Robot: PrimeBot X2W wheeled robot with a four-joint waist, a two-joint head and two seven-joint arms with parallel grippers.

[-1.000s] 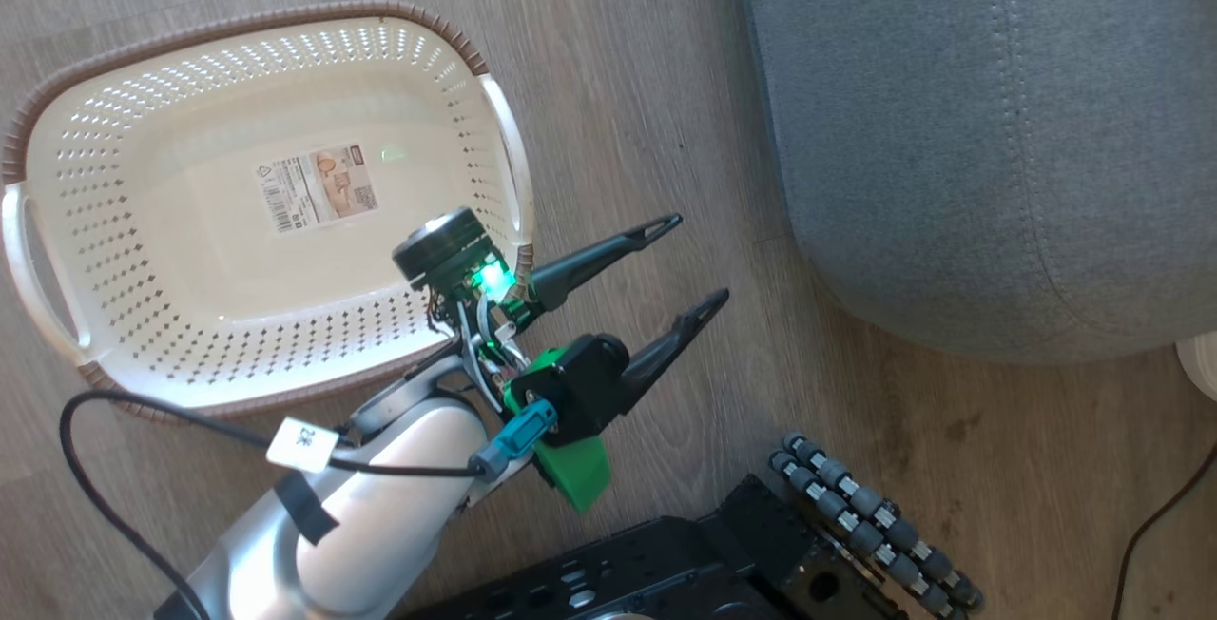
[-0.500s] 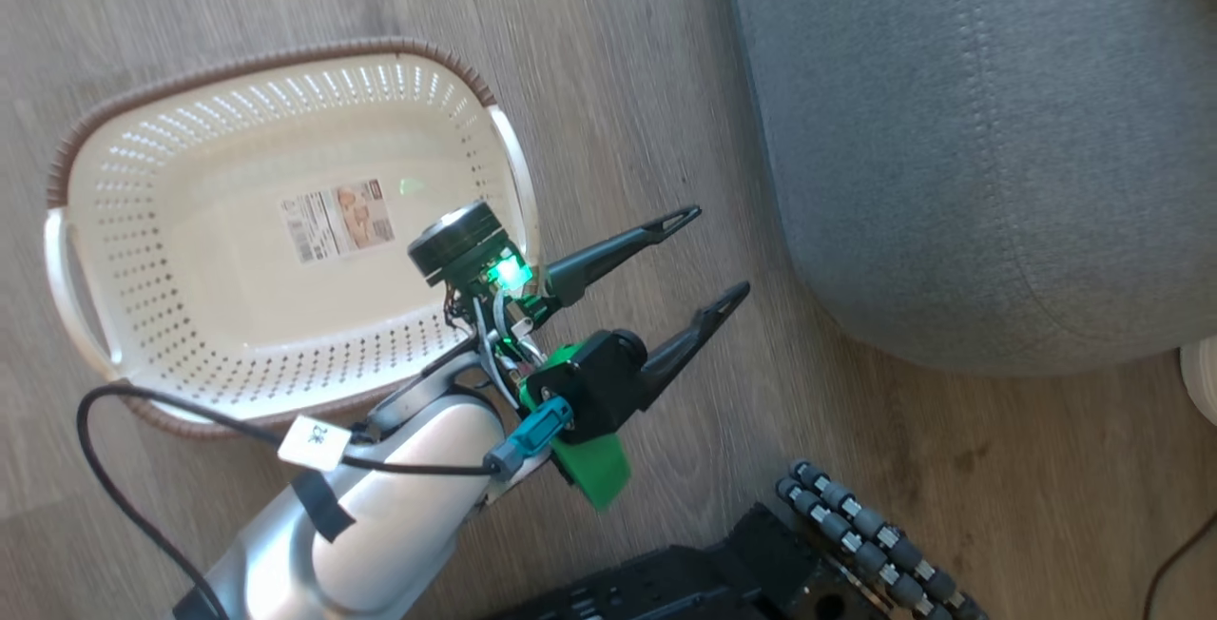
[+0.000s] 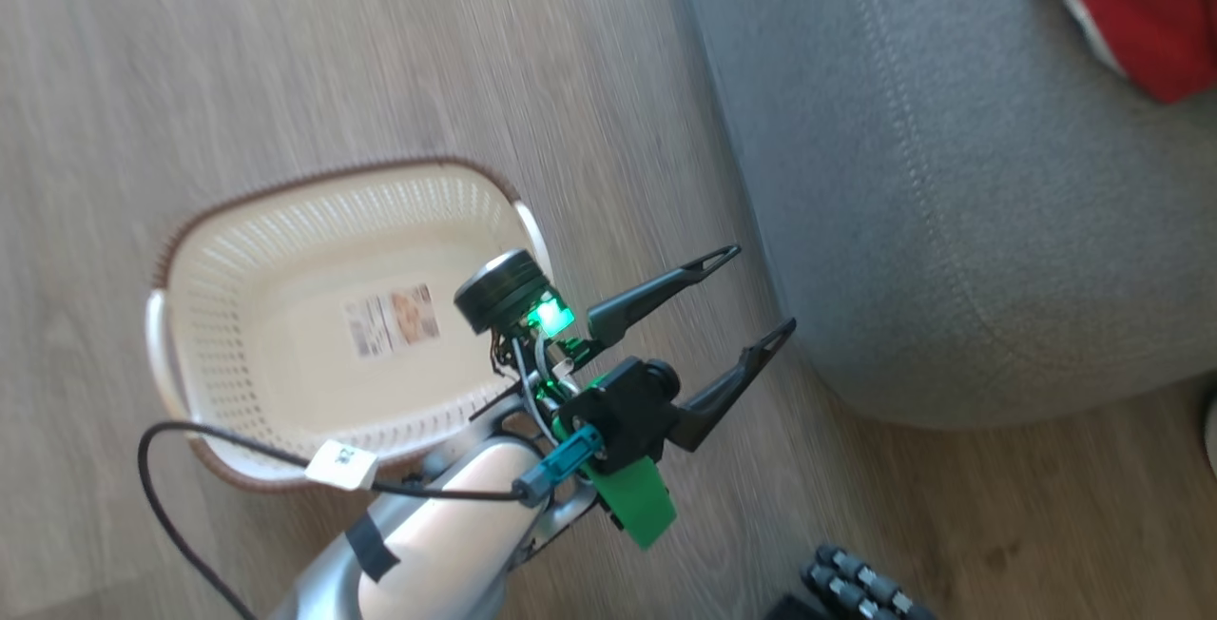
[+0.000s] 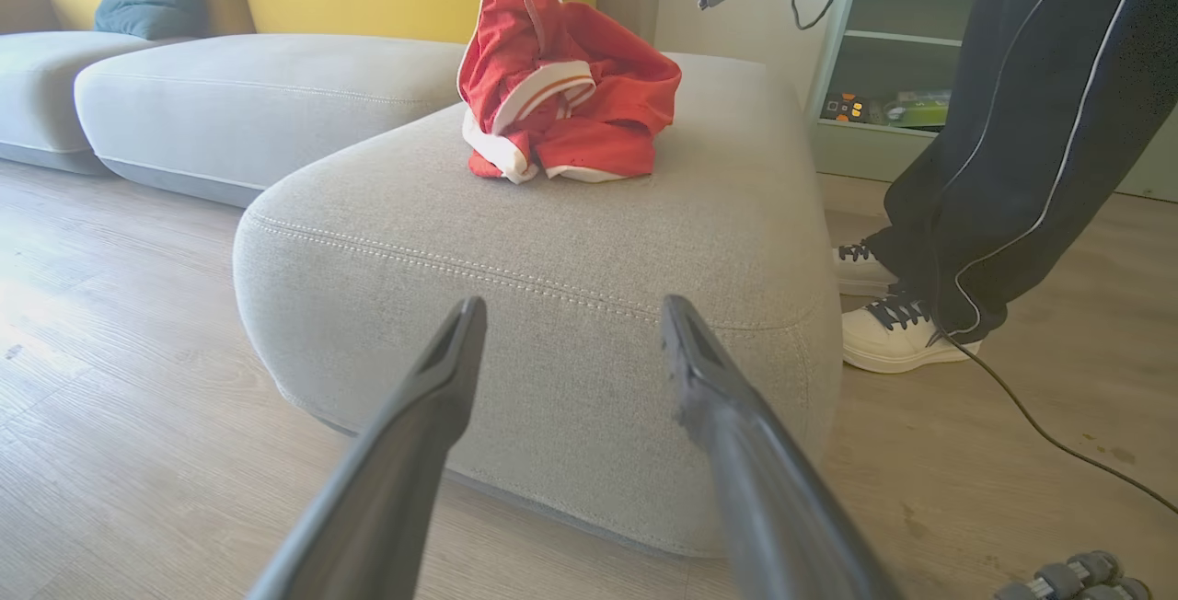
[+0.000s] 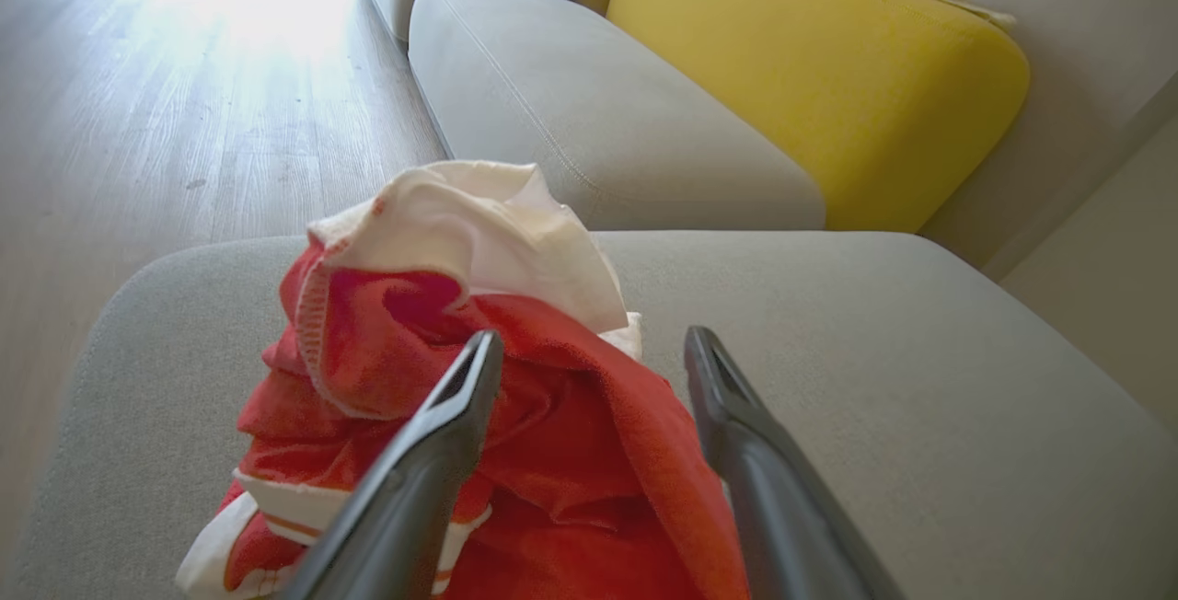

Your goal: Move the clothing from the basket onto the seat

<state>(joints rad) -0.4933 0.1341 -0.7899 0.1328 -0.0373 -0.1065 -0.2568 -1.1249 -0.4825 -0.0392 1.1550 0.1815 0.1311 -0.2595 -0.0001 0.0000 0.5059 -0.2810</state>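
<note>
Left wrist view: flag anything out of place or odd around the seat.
Nothing is spilled or damaged. The clothing sits in a crumpled heap on the seat, not laid flat. A person's shoes stand close beside the seat, and a dark cable trails right by them, a possible snag.
</note>
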